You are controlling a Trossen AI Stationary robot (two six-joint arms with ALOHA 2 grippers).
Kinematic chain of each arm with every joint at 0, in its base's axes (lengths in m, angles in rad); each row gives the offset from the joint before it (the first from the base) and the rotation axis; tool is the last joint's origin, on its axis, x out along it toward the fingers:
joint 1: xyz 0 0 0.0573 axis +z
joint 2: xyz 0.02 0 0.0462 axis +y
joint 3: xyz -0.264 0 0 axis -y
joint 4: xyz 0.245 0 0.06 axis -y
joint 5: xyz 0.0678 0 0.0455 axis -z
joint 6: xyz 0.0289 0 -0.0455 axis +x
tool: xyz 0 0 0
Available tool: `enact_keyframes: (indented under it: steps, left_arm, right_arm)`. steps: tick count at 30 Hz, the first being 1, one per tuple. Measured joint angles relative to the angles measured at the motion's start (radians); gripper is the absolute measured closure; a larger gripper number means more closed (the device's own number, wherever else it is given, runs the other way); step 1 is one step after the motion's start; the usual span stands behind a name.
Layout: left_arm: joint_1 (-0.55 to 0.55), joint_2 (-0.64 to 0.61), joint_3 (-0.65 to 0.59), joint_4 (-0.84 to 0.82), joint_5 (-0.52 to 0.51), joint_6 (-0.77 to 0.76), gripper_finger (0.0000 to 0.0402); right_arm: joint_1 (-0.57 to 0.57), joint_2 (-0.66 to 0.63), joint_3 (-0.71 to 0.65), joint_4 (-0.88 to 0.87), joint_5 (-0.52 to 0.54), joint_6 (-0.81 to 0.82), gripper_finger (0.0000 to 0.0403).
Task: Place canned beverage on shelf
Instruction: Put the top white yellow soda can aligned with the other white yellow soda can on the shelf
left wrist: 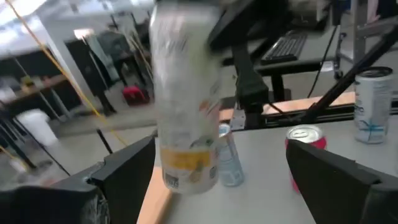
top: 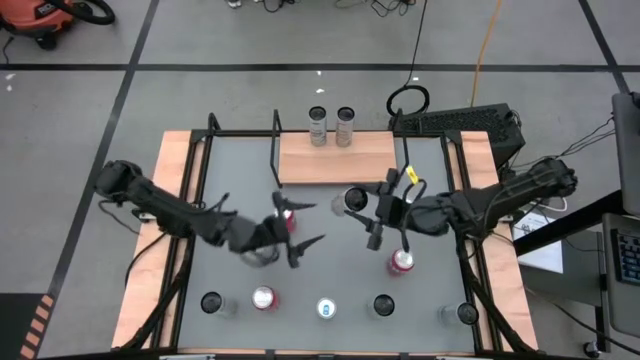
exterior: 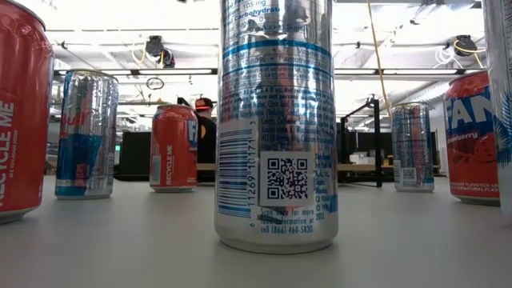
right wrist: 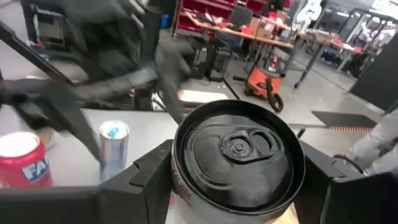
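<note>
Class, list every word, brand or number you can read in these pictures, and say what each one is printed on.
"RECYCLE ME": big red can, low view's left edge.
"RECYCLE ME": small red can further back.
"call (866) 460-5830": middle silver can, below its QR code.
"FAN": red can at right, cut off.
"FA": red can, right wrist view.
"105 mg", "Carbohydrate": middle silver can.
"strawberry": red can at right, low view.
"Bull": silver-blue can at left, low view.
Most other print is too small or blurred.

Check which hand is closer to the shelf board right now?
Right. The right hand holds a can just off the near edge of the shelf. The left hand is open, farther out over the table, beside a red can.
</note>
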Motion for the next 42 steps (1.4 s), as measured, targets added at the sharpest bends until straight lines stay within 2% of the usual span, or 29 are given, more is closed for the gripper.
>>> enact_keyframes:
  steps: [3, 7, 9, 14, 19, 23, 31, 35, 39, 42]
  left_arm:
    - [0.067, 0.016, -0.001, -0.017, 0.029, -0.032, 0.0045]
    - [0.139, 0.055, -0.002, -0.02, 0.205, -0.095, 0.0045]
    - [0.16, 0.075, -0.001, 0.016, 0.255, -0.117, 0.0045]
    - [0.188, 0.126, -0.001, 0.011, 0.222, -0.128, 0.0045]
    - [0.199, 0.172, -0.001, 0.041, 0.227, -0.128, 0.0045]
    - [0.2, 0.185, -0.001, 0.058, 0.253, -0.128, 0.0051]
    - [0.186, 0.185, -0.002, 0.057, 0.25, -0.125, 0.0138]
    - [0.179, 0.185, -0.001, 0.058, 0.244, -0.129, 0.0152]
    - [0.178, 0.185, -0.002, 0.058, 0.23, -0.135, 0.0152]
    - [0.178, 0.185, -0.002, 0.066, 0.167, -0.13, 0.0152]
  right_arm:
    - [-0.008, 0.008, 0.013, -0.002, 0.0, 0.006, 0.0192]
    - [-0.012, 0.036, 0.012, -0.014, 0.002, 0.0, 0.0192]
    - [-0.012, 0.05, 0.012, -0.012, 0.003, -0.007, 0.0192]
    - [-0.011, 0.076, 0.012, 0.017, -0.022, -0.012, 0.0192]
    - [-0.013, 0.075, 0.012, 0.063, -0.096, -0.022, 0.0188]
    - [-0.011, 0.075, 0.012, 0.085, -0.1, -0.023, 0.0187]
    - [-0.012, 0.075, 0.012, 0.081, -0.097, -0.01, 0.0186]
    - [-0.012, 0.075, 0.012, 0.079, -0.096, 0.021, 0.0183]
    - [-0.007, 0.075, 0.012, 0.069, -0.033, 0.134, 0.0163]
    - [0.009, 0.075, 0.012, 0.07, 0.043, 0.237, 0.014]
